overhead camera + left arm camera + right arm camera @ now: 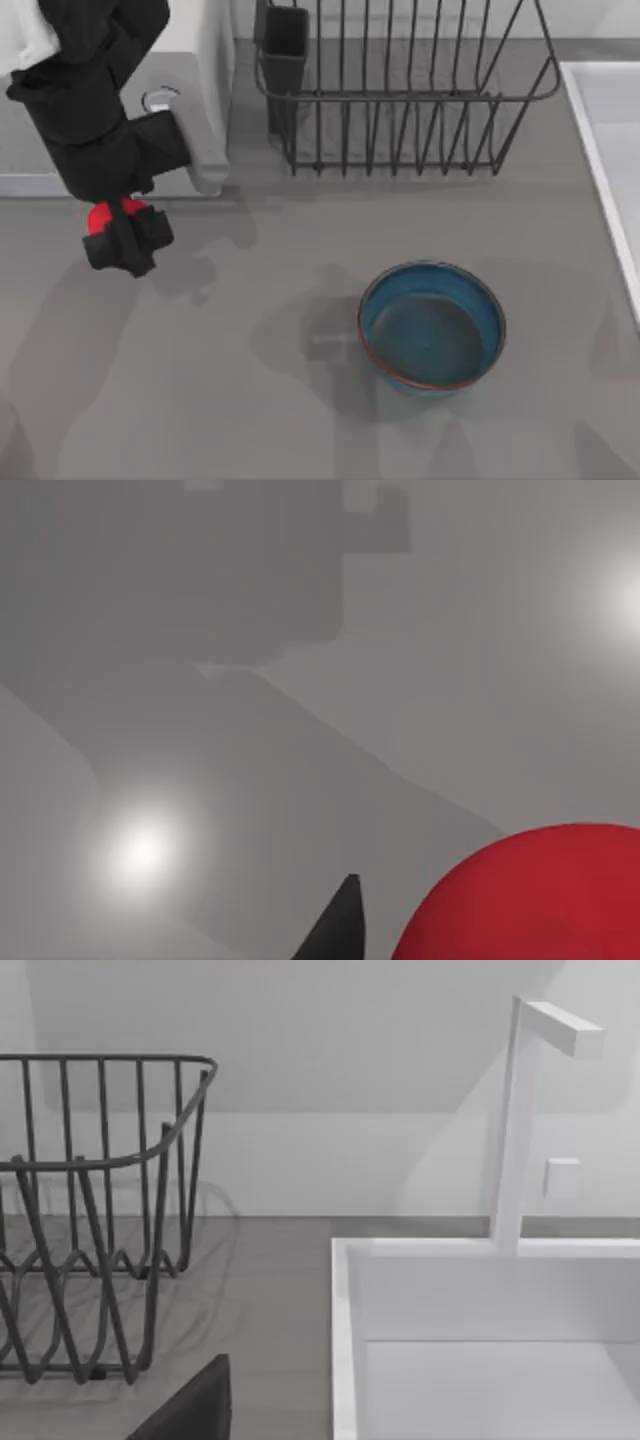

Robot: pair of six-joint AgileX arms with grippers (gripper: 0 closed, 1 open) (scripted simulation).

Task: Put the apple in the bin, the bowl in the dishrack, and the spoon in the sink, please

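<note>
My left gripper [126,242] hangs over the left side of the table, just in front of the microwave, shut on the red apple [100,217]. The left wrist view has the apple [530,895] close up beside one dark fingertip [342,925]. Right of centre on the table stands the blue-teal bowl [432,325], upright. A shadow lies just left of it. At the back is the dark wire dishrack [400,100], and the white sink [610,150] is at the right edge. The bin is out of view. A dark part of my right gripper [190,1410] faces the dishrack [90,1220] and the sink [480,1300].
A white microwave [205,90] with a round knob stands at the back left, close behind my left arm. The black utensil cup [285,50] sits at the dishrack's left corner. A white faucet [520,1120] rises behind the sink.
</note>
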